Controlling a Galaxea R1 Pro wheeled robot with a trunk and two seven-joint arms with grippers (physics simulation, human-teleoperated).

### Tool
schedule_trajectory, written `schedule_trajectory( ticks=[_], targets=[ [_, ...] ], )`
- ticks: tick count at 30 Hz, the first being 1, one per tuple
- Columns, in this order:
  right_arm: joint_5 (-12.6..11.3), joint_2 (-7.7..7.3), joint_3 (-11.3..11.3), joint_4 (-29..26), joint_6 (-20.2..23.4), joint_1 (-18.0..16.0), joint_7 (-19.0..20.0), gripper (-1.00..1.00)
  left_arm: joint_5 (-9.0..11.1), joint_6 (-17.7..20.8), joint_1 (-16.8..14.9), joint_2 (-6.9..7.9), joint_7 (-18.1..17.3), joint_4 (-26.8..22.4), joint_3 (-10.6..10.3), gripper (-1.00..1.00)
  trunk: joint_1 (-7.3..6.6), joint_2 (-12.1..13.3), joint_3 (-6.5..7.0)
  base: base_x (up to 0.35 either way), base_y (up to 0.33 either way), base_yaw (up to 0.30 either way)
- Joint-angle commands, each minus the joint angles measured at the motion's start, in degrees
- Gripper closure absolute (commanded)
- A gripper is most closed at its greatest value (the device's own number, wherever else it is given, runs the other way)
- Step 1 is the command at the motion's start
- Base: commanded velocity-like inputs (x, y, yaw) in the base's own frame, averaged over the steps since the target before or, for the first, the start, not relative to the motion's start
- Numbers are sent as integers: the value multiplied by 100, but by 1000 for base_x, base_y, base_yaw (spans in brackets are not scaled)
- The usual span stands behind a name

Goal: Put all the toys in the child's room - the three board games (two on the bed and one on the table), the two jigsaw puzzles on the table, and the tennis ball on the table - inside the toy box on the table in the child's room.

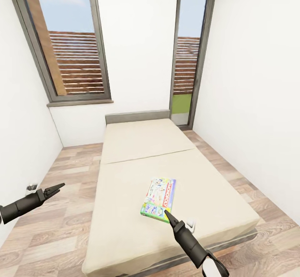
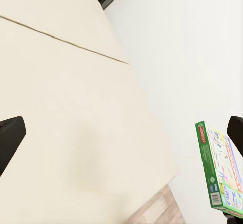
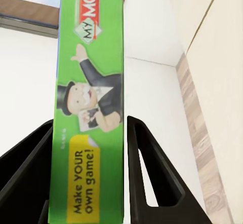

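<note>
We face a white-walled room with a wood-plank floor point(image 1: 66, 227), a tall grey-framed window point(image 1: 71, 39) at the left and a narrow glazed door point(image 1: 189, 56) at the right, both looking onto a slatted wooden fence.

A low bed with a plain beige mattress and dark grey frame point(image 1: 137, 160) runs away from us down the middle of the room. We stand at its foot, which puts the near end of the mattress within reach of both arms.

A flat rectangular board game box, green-edged with a colourful printed lid point(image 1: 159, 200), is held up in our right gripper above the near part of the mattress. The right wrist view shows its green side, printed with a top-hatted cartoon man and "Make YOUR own game!", running between the two black fingers. Our right gripper point(image 1: 167, 215) is at the box's near edge with a finger on either side of it, so we judge it is gripping the box.

Our left gripper point(image 1: 58, 187) hovers over the floor beside the bed, well apart from the box. It carries nothing, its fingers spread wide, probably kept clear of the other arm's work.

The box's title is cut off at "MY MON". A small pale object point(image 1: 191, 225) just beside the right gripper is too small to identify.
</note>
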Motion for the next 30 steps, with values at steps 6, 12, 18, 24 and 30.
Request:
schedule_trajectory(
  ticks=[6, 12, 18, 24, 30],
  targets=[
    [-35, -2, -20, 3, 52, -4, -44, 100, 7, 58, -4, 0, -18, 2, 8, -100, -132, 238, 103, 0, 0, -15],
    [-23, 5, 3, 3, 47, -4, -112, 100, 6, 55, -4, 0, -18, 2, 6, -100, -264, 479, 212, 0, 0, -8],
    [-31, -1, 2, 3, 45, -4, -110, 100, 5, 50, -4, -3, -18, 2, 0, -100, -396, 720, 344, 0, 0, -176],
    [-23, 0, -3, 3, 39, -4, -109, 100, 5, 51, -4, -3, -20, 3, 2, -100, -528, 960, 488, 0, 0, -230],
    [-28, -6, -12, 3, 30, -4, -109, 100, 5, 54, -4, -5, -19, 3, 2, -100, -659, 1201, 634, 0, 0, -228]
  ],
)
